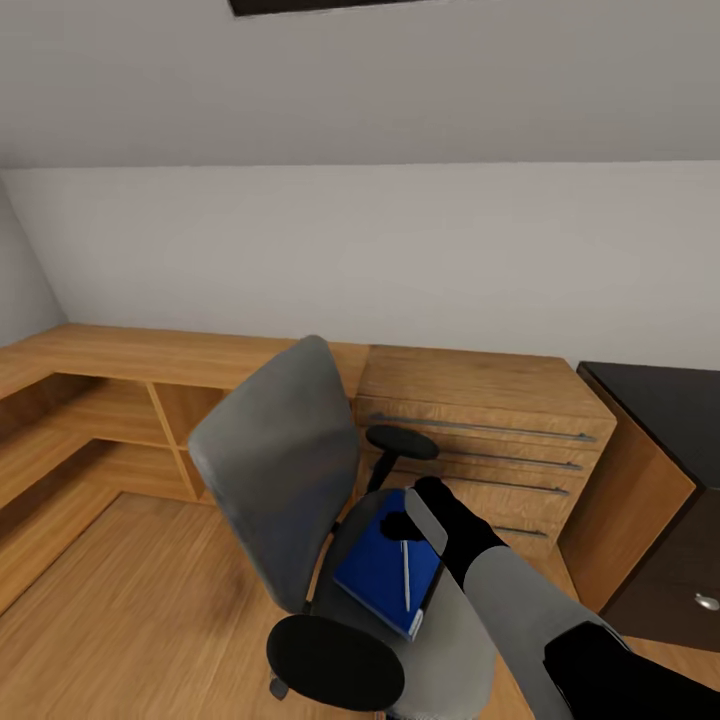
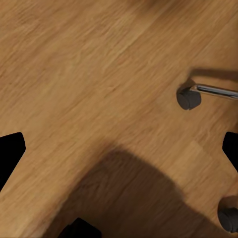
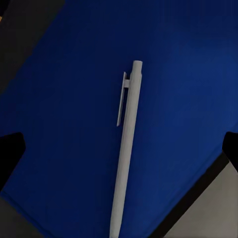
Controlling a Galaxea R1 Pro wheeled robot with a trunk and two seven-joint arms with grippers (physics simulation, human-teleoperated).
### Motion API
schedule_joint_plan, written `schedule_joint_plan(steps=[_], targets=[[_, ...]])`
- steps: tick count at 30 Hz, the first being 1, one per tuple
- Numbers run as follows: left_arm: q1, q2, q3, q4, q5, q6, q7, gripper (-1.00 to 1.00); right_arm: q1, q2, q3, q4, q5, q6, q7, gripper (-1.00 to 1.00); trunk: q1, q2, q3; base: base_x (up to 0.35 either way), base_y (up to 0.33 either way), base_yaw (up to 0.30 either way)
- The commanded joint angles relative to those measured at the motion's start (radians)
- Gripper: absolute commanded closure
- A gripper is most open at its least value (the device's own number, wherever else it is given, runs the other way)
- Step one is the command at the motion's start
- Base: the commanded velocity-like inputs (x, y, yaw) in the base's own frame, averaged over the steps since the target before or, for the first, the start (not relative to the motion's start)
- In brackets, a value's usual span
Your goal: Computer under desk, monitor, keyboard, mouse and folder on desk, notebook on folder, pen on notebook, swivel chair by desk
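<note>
A grey swivel chair point(image 1: 280, 470) stands on the wood floor, side-on to me. On its seat lies a blue notebook point(image 1: 375, 575) with a white pen point(image 1: 406, 575) on top and a dark folder point(image 1: 432, 592) edge showing beneath. My right gripper point(image 1: 412, 520) hovers open just above the notebook's far end. In the right wrist view the pen point(image 3: 126, 148) lies lengthwise on the blue cover point(image 3: 64, 124), between the spread fingertips. My left gripper point(image 2: 119, 153) is open over bare floor beside a chair caster point(image 2: 188, 97).
A light wooden drawer unit point(image 1: 480, 420) stands behind the chair against the wall. Dark brown furniture with a knob point(image 1: 670, 430) is at the right. Low wooden shelving point(image 1: 100, 400) runs along the left. A second caster point(image 2: 229, 213) and a chrome chair leg point(image 2: 218, 91) are near my left gripper.
</note>
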Motion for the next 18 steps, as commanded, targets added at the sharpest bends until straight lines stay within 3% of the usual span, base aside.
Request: schedule_joint_plan(steps=[1,12,18], targets=[[0.0,0.0,-0.003,-0.001,0.008,-0.003,0.004,-1.0,-0.001,0.0,0.003,-0.001,-0.009,0.002,-0.009,-1.0,0.004,-0.008,-0.004,0.0,0.0,0.0],[0.0,0.001,-0.002,-0.001,0.008,-0.003,0.004,-1.0,-0.001,0.0,0.005,-0.001,-0.01,0.001,-0.011,-1.0,0.008,-0.015,-0.007,0.0,0.0,0.0],[0.0,0.002,-0.002,-0.001,0.008,-0.003,0.004,-1.0,-0.001,0.0,0.004,-0.001,-0.008,0.001,-0.011,-1.0,0.031,-0.057,-0.026,0.0,0.0,0.0]])
